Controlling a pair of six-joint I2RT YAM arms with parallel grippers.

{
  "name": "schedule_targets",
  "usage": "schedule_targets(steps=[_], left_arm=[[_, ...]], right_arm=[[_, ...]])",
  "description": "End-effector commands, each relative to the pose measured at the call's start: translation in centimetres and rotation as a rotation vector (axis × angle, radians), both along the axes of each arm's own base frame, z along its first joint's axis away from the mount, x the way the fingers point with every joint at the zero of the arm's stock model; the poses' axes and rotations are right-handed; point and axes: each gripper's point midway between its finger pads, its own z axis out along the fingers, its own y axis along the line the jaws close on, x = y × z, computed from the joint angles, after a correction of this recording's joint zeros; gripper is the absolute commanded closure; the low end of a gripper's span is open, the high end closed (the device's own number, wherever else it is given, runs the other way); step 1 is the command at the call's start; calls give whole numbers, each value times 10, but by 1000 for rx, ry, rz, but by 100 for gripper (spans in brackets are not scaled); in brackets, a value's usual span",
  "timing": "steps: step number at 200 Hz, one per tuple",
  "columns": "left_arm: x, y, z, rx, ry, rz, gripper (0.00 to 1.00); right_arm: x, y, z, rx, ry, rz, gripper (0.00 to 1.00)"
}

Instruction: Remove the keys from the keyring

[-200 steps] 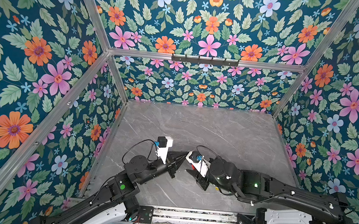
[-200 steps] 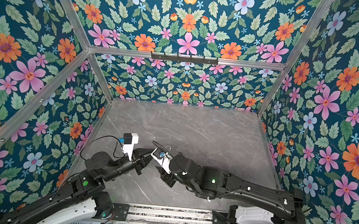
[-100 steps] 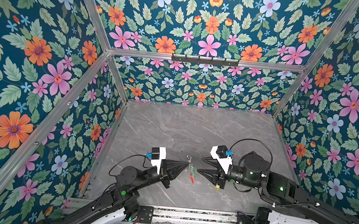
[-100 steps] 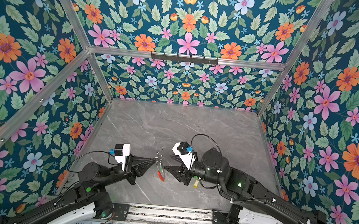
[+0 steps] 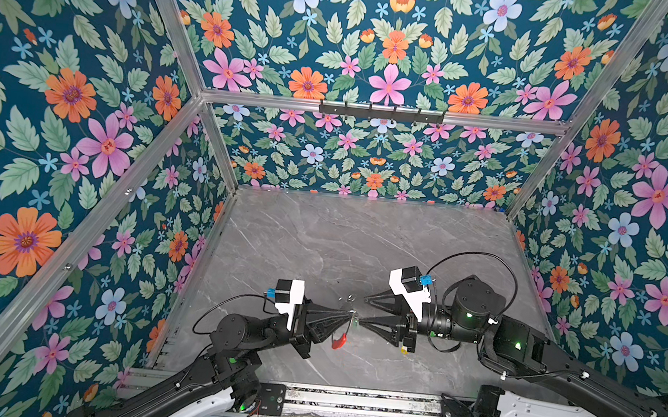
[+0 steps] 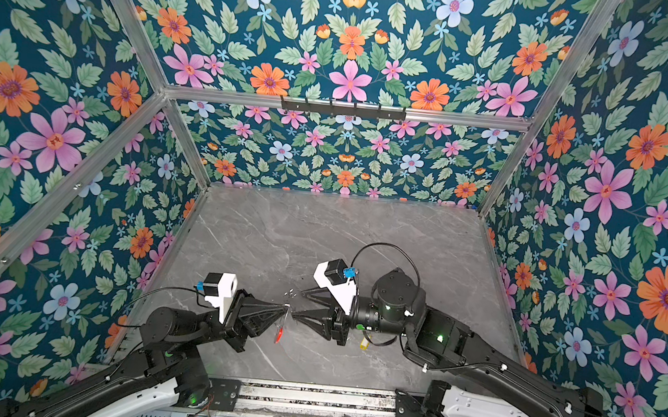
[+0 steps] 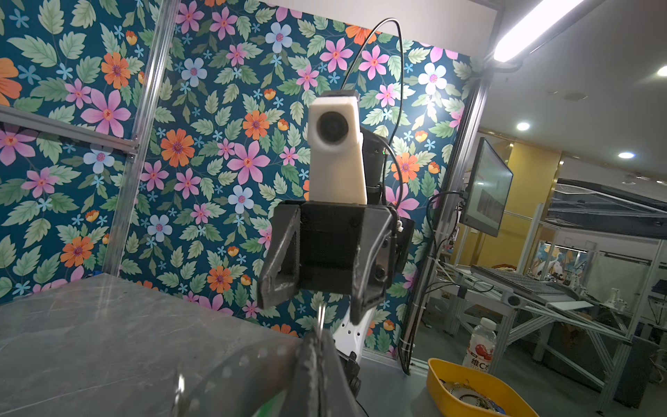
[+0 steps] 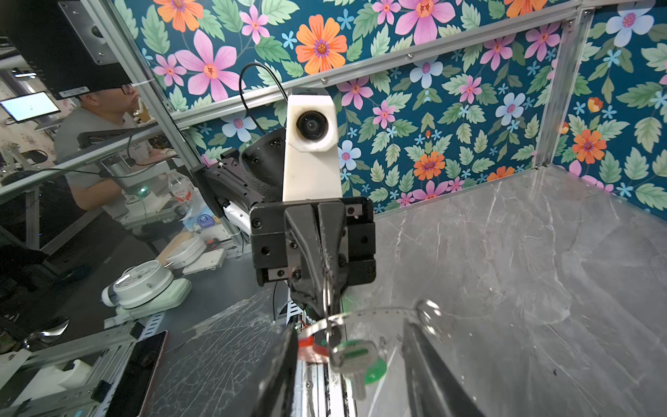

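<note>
My left gripper point(image 5: 348, 313) is clamped hard, fingers pressed together on the keyring point(image 8: 364, 313). I cannot tell whether the tips bite the flat rim or one of its small wire loops. The keyring hangs from that pinch and looks edge-on in both top views, with its red sleeve point(image 5: 338, 340) at the low end. I cannot say whether that end touches the table point(image 5: 321, 237).

Through the right wrist camera I see the grey arc curving out from the left tips. The red sleeve is on one side, and the green key point(image 8: 355, 361) dangles from the keyring just beside it.

My right gripper point(image 5: 363, 310) faces the left one tip to tip. Its jaws are spread and grasp nothing. One fingertip point(image 5: 363, 323) sits just beside the hanging keyring, and I cannot make out contact.

Farther out, a yellow tag point(image 6: 364, 343) shows under the base of the right gripper, apart from the keyring. Its key is too small for me to make out.
</note>
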Motion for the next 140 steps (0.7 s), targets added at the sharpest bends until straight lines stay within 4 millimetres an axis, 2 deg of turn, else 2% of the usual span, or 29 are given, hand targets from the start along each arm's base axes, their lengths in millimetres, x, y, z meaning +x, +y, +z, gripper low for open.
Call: schedule_targets(steps=[1,49,109,140], left_arm=[[-8,4,10,-39,-30,-30,100],[-5,5,8,-39,-19,-13,100],[-1,2,5,-30,-7,-4,100],[0,2,6,-31,-8,5,100]], right_arm=[[-7,4,10,25,3,47,54],[-9,12,10,25,35,81,68],[-7,15,4,12,61,74,98],[-8,16,-1,-2,78,80,100]])
